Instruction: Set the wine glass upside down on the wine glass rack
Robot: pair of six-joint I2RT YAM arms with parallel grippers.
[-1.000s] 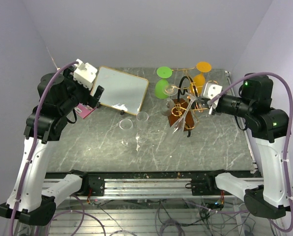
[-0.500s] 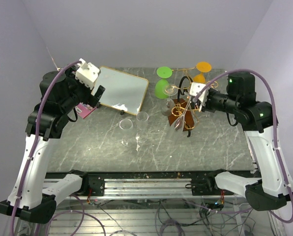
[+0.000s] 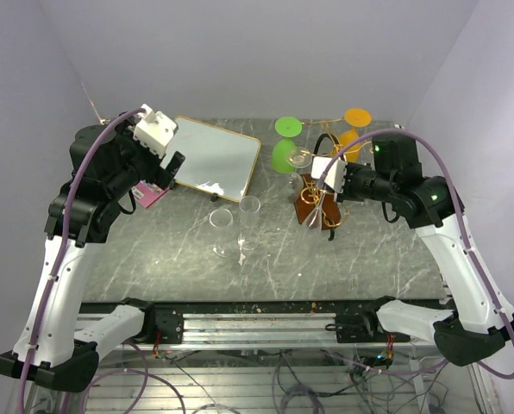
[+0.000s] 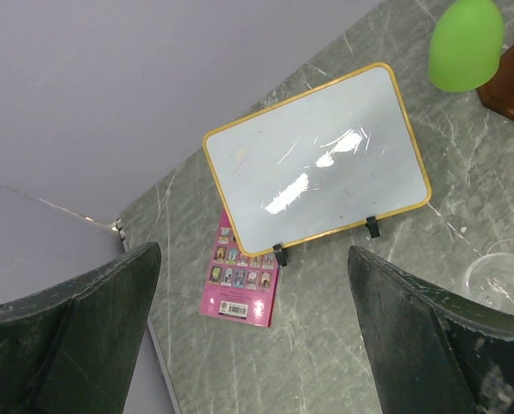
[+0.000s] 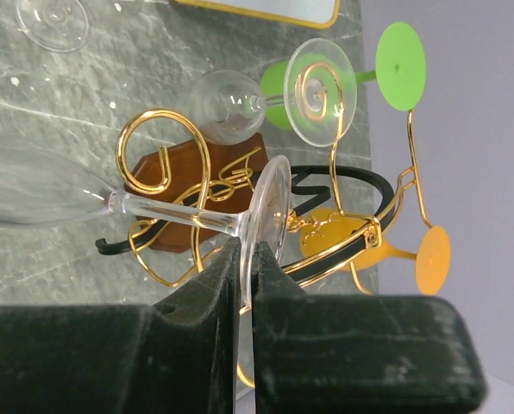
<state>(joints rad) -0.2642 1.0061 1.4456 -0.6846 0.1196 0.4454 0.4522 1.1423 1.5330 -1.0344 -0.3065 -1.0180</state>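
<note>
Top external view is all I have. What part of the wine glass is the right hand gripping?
Observer: On the right wrist view, the right hand is shut on the foot rim of the wine glass, not its stem.
Operator: How does the glass lie?
Observer: Sideways, its stem crossing a gold curl of the wine glass rack.
Operator: And the left hand?
Observer: Left wrist view shows the left hand open and empty, facing the white framed board and a pink booklet.
</note>
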